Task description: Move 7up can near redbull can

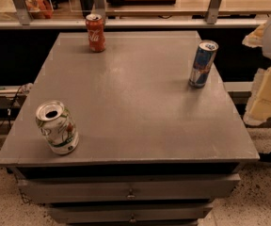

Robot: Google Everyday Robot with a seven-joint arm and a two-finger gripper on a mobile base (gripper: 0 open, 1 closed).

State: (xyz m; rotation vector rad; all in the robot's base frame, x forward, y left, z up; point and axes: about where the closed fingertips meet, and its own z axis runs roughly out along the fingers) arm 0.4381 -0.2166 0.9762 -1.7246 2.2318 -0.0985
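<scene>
The 7up can (58, 127), short and white with green markings and an open silver top, stands near the front left corner of the grey table (135, 107). The redbull can (202, 63), slim and blue-and-silver, stands near the table's right edge, toward the back. My gripper (263, 86) shows as cream-coloured parts at the right edge of the view, beyond the table's right side and to the right of the redbull can. It is far from the 7up can and holds nothing that I can see.
A red cola can (95, 32) stands at the table's back edge, left of centre. Drawers (131, 189) sit under the tabletop. A glass-fronted counter (126, 13) runs behind the table. Cables (13, 102) hang at the left.
</scene>
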